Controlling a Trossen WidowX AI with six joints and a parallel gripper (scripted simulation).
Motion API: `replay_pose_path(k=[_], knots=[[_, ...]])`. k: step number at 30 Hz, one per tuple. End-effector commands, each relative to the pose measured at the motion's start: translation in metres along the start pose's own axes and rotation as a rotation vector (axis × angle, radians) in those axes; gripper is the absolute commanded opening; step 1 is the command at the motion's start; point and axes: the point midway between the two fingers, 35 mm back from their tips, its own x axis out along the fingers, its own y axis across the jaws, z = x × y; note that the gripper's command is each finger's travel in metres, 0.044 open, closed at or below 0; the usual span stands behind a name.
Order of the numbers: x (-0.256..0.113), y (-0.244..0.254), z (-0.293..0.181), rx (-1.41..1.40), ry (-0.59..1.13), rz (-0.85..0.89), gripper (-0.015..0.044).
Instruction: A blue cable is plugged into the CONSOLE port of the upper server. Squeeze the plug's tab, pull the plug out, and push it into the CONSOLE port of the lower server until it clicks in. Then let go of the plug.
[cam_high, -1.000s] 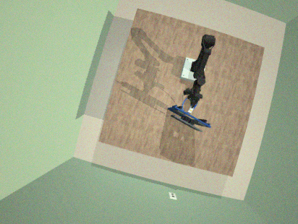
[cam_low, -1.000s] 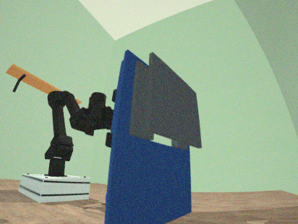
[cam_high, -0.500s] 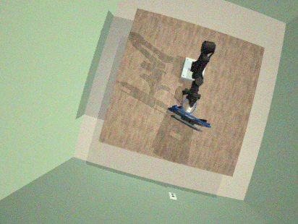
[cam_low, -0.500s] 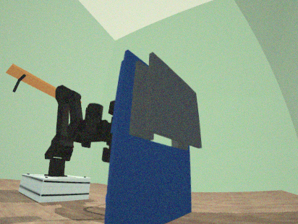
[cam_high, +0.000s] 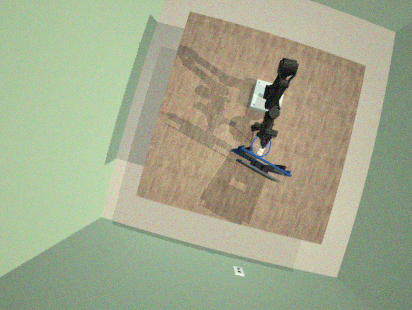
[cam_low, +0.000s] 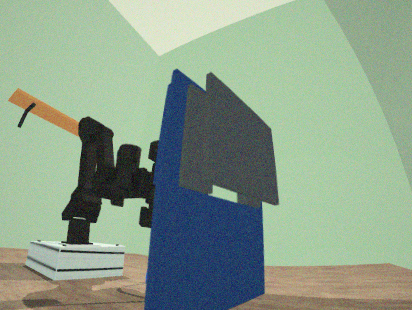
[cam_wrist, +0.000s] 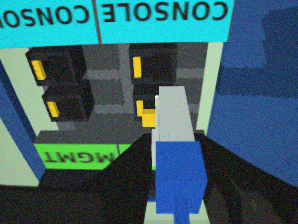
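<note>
Wrist view: two jaws of the gripper (cam_high: 261, 145) (cam_wrist: 172, 142) pinch one plug (cam_wrist: 176, 175); ahead of them, four ports (cam_wrist: 152, 64) show, two cyan labels (cam_wrist: 165, 20) beyond.

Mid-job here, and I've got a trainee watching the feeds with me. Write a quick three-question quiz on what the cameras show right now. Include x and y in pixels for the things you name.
1. True or false: the pincer (cam_wrist: 172, 140) is shut on the plug (cam_wrist: 181, 175).
2. Multiple choice: in the wrist view, what colour is the label strip (cam_wrist: 165, 12) reading CONSOLE?
A) green
B) cyan
C) orange
3. Fill in the blank: in the wrist view, the lettering on the CONSOLE and MGMT (cam_wrist: 77, 157) labels appears upside ____.

Key: 1. True; 2. B; 3. down
</note>
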Motion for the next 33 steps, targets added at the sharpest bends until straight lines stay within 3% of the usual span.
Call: replay_pose_path(k=[1,33], knots=[[0.003,0.004,0.001,0.000,0.001,0.012,0.0000],[0.015,0.007,0.006,-0.001,0.001,0.015,0.0000]])
